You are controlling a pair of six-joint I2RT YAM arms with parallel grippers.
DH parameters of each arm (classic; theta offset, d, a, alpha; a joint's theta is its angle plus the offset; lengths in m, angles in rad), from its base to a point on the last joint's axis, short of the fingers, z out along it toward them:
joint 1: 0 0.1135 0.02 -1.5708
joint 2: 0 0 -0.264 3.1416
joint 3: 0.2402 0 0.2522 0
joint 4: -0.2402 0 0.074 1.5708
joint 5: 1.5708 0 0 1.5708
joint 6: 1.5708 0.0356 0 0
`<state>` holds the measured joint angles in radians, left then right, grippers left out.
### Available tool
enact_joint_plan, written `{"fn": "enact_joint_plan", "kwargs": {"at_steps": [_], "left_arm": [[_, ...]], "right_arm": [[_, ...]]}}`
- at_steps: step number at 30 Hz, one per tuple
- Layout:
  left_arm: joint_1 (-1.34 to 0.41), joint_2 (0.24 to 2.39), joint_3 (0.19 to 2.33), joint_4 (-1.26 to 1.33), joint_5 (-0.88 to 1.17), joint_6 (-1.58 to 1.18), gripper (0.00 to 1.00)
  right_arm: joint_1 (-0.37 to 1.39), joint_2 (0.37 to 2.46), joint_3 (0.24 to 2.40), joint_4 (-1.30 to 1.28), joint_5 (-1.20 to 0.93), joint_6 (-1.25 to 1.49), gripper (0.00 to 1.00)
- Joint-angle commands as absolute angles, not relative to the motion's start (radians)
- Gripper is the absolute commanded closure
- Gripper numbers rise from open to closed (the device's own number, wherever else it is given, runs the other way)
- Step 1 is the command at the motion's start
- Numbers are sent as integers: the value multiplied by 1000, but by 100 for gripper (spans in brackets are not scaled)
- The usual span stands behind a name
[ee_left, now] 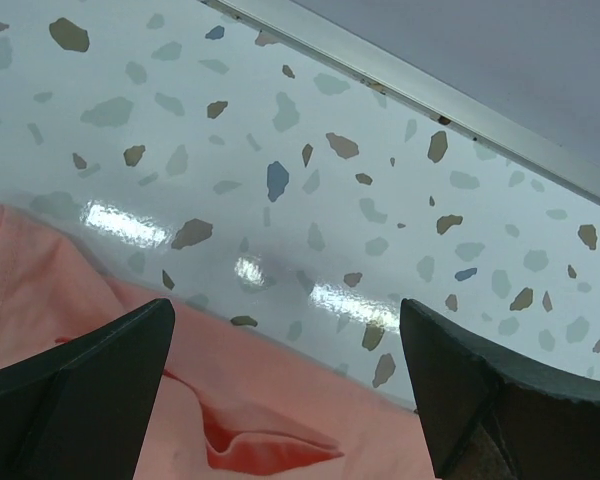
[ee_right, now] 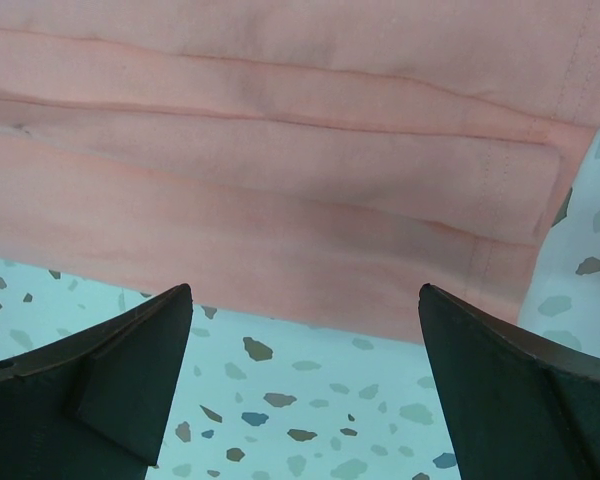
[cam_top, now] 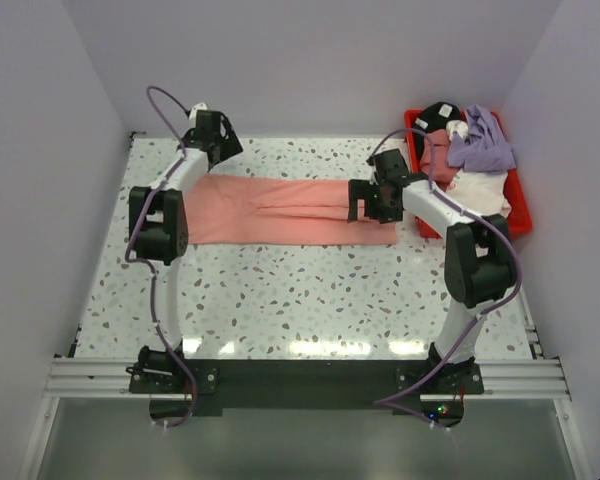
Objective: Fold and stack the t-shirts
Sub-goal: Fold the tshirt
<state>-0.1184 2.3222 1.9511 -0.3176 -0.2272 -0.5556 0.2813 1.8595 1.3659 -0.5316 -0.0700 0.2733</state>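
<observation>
A salmon t-shirt (cam_top: 280, 210) lies flat on the table as a long strip folded lengthwise, running left to right. My left gripper (cam_top: 220, 150) hovers open over its far-left corner. In the left wrist view the salmon cloth (ee_left: 40, 290) shows a small fold between and below the gripper (ee_left: 285, 340). My right gripper (cam_top: 368, 212) stands open above the strip's right end. The right wrist view has the layered cloth (ee_right: 280, 150) just beyond the gripper (ee_right: 305, 295), with bare table between the fingers. Neither gripper holds anything.
A red bin (cam_top: 520, 215) at the back right holds a lavender shirt (cam_top: 485, 145), a dusty rose one (cam_top: 438, 155), a white one (cam_top: 480, 190) and a black one (cam_top: 440, 112). The speckled table (cam_top: 310, 290) is walled on three sides.
</observation>
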Motion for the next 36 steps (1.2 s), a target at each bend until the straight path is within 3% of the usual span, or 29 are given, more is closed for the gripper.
{"fn": "enact_joint_plan", "kwargs": {"at_steps": [1, 13, 17, 27, 36], "left_arm": [[-110, 2220, 1924, -321, -262, -526, 0], [-112, 1800, 1277, -241, -275, -664, 0], [-110, 1750, 1148, -176, -247, -678, 0], [-72, 1824, 1128, -241, -276, -689, 0], [-45, 1821, 1086, -235, -285, -681, 0]], "right_arm": [[279, 1795, 1377, -526, -72, 256, 1], [279, 1827, 1365, -486, -90, 275, 1], [281, 1888, 1391, -436, -144, 291, 1], [316, 1991, 1414, -353, -170, 348, 1], [316, 2055, 1477, -267, -3, 383, 1]]}}
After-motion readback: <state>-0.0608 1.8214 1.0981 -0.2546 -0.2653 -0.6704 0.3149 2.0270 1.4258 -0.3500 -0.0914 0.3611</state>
